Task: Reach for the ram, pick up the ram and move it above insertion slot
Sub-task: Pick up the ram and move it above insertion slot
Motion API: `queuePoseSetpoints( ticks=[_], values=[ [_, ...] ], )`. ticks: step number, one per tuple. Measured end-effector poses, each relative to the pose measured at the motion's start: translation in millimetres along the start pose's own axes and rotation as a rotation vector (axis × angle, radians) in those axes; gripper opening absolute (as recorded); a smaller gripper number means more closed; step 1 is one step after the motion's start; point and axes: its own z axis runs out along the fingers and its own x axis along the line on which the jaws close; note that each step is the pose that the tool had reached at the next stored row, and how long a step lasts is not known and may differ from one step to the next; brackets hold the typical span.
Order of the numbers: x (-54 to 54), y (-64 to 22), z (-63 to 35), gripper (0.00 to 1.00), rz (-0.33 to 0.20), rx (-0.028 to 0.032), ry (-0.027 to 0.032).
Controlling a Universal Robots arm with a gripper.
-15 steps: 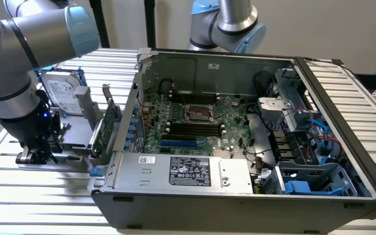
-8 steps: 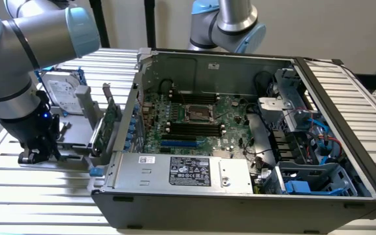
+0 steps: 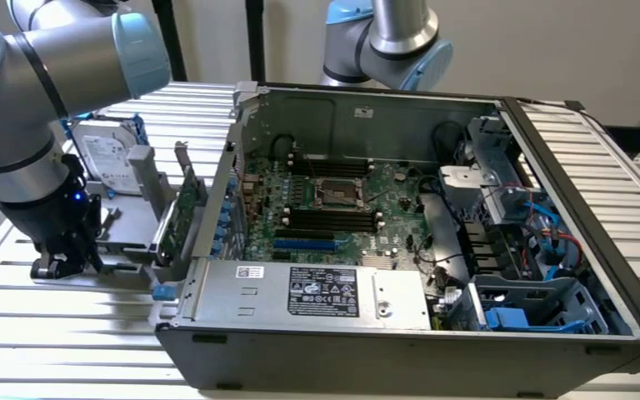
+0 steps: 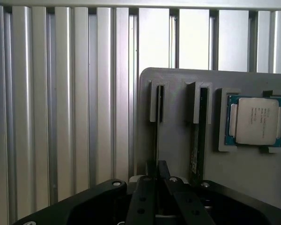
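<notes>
Exterior view: the gripper (image 3: 62, 260) is hanging low over the slatted table (image 3: 64, 333) beside the open computer case (image 3: 409, 350), whose power supply label (image 3: 322, 292) is unreadable. Wrist view: the gripper (image 4: 156, 165) is straddling the ram (image 4: 156, 136), which is standing edge-on in a grey holder (image 4: 178, 93) slot. Whether it is clamping the ram, I cannot tell. A processor (image 4: 256, 120) is lying in the holder's pocket.

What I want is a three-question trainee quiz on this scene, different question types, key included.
1. True or false: the computer case is closed.
2. What lies in the gray holder recess beside its two slots? A) processor chip B) hard drive C) fan
3. Fill in: the gripper sits at the holder, on the exterior view's ____ of the case.
Key: 1 false; 2 A; 3 left.
</notes>
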Motion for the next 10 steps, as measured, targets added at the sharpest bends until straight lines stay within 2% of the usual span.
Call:
queuePoseSetpoints(
  ticks=[10],
  values=[
    [-0.1,0.1,-2.6,0.13,0.000,0.0000,0.0000]
  ],
)
